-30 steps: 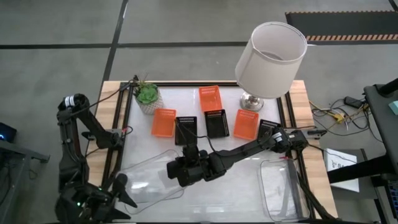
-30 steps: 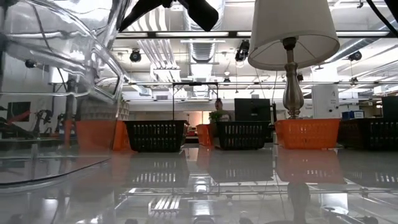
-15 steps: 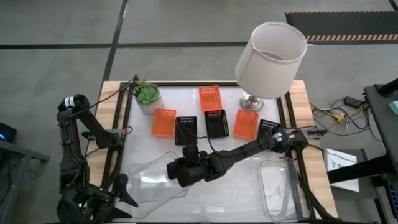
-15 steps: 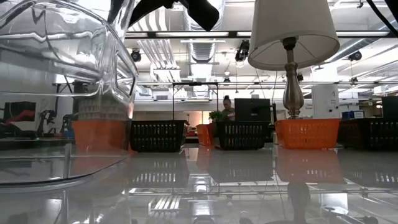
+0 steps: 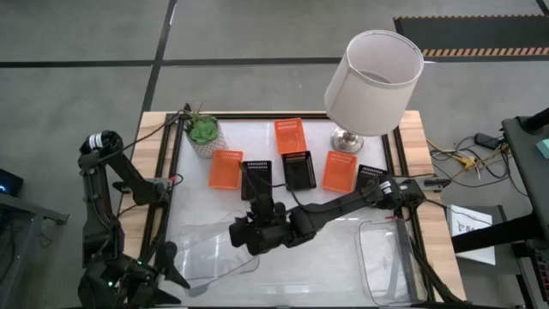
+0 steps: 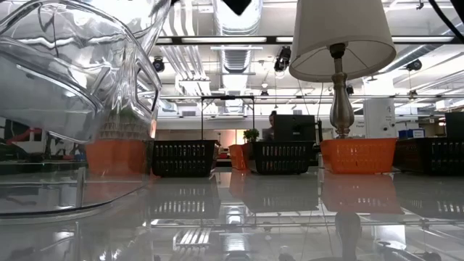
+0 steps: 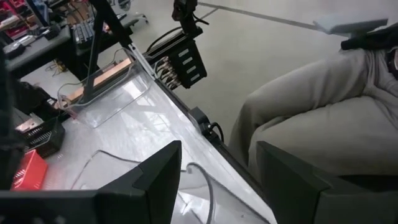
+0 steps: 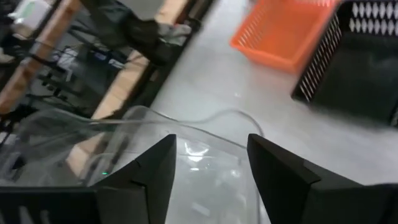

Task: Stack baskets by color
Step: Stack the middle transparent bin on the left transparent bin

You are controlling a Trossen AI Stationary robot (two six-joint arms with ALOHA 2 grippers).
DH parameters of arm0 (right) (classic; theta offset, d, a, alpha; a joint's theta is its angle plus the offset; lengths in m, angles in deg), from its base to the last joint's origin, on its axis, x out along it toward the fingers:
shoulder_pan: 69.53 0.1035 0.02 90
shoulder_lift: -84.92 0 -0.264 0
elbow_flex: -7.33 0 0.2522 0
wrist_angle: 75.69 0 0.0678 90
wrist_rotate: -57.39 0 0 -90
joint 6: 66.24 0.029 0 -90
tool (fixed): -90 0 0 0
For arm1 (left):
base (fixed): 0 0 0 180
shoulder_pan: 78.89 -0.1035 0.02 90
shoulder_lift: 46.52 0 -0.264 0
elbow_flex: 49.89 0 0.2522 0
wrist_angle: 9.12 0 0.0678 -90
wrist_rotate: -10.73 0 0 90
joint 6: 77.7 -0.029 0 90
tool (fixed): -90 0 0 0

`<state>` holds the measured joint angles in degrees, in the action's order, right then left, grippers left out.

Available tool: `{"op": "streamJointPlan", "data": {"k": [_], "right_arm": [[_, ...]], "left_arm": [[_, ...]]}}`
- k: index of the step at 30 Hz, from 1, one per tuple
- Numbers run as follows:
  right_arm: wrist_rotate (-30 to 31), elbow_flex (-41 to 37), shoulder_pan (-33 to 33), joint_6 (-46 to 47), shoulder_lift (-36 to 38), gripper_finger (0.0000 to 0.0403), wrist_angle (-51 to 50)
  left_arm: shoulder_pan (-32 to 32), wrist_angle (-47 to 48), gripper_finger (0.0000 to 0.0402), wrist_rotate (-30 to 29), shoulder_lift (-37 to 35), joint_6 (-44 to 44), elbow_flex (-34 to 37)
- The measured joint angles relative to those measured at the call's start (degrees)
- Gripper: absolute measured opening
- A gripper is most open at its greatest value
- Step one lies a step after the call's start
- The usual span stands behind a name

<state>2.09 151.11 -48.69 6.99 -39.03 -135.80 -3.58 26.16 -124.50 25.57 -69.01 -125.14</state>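
Note:
A clear tray (image 5: 206,253) (image 6: 65,94) sits near the table's front left; in the low view it seems to rest tilted in another clear tray (image 6: 65,206). My right gripper (image 5: 242,233) (image 8: 211,149) hovers open just over its right far rim (image 8: 186,121), one finger on either side, touching nothing. My left gripper (image 5: 167,268) (image 7: 217,162) waits open at the front left corner. Orange baskets (image 5: 226,169) (image 5: 290,136) (image 5: 339,171) and black baskets (image 5: 256,178) (image 5: 298,169) stand on their bottoms in the far half. Another clear tray (image 5: 390,257) lies at the front right.
A lamp with a white shade (image 5: 373,73) stands at the far right and a green potted plant (image 5: 204,133) at the far left. My right arm (image 5: 343,206) reaches across the middle of the table. A seated person's grey trouser legs (image 7: 323,106) show beyond the near edge.
My right gripper has opened and let go of the clear tray, then risen a little. The tray's raised right end has sunk and the tray has settled at the front left.

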Motion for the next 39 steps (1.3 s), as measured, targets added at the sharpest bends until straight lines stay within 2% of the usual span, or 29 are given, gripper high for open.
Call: {"op": "streamJointPlan", "data": {"k": [3, 7, 11, 15, 17, 22, 26, 31, 35, 39], "right_arm": [[-0.56, 1.6, 0.0, -5.99, 0.7, 0.0196, -0.06], [-3.46, 3.17, 0.8, -18.86, 2.29, 0.0195, -2.83], [0.16, 3.09, 4.53, -27.46, 4.35, 0.0194, -11.34], [6.16, 2.43, 8.7, -26.34, 4.36, 0.0194, -23.9], [8.42, 1.65, 10.67, -24.59, 4.41, 0.0194, -28.39], [8.2, -0.18, 15.44, -23.85, 4.73, 0.0192, -35.46], [7.53, -1.29, 17.94, -25.75, 5.19, 0.0181, -36.99], [7.58, -3.2, 20.28, -28.92, 7.94, 0.0162, -37.44], [10.69, -6.69, 21.18, -32.85, 11.39, 0.0144, -37.38], [14.31, -13.5, 21.18, -33.77, 17.6, 0.0126, -35.39]], "left_arm": [[-0.65, 0.03, 0.0191, 0.11, 0.52, -0.01, -1.38], [-1.57, -0.02, 0.0191, 0.12, 0.66, 0.0, -4.29], [-4.04, -0.05, 0.0191, 0.15, 0.66, -0.01, -7.12], [-8.4, 0.04, 0.0191, 0.53, 0.66, 0.02, -9.11], [-11.28, 0.04, 0.0191, 2.92, 0.81, 0.08, -10.21], [-19.65, 1.2, 0.0191, 9.72, 3.41, 0.87, -13.2], [-25.1, 8.41, 0.0191, 15.18, 6.94, 6.3, -17.69], [-28.75, 19.59, 0.0191, 19.92, 13.0, 14.22, -25.11], [-30.19, 27.54, 0.0191, 25.38, 18.19, 19.0, -30.83], [-31.5, 36.22, 0.0191, 28.81, 22.44, 23.26, -36.03]]}}
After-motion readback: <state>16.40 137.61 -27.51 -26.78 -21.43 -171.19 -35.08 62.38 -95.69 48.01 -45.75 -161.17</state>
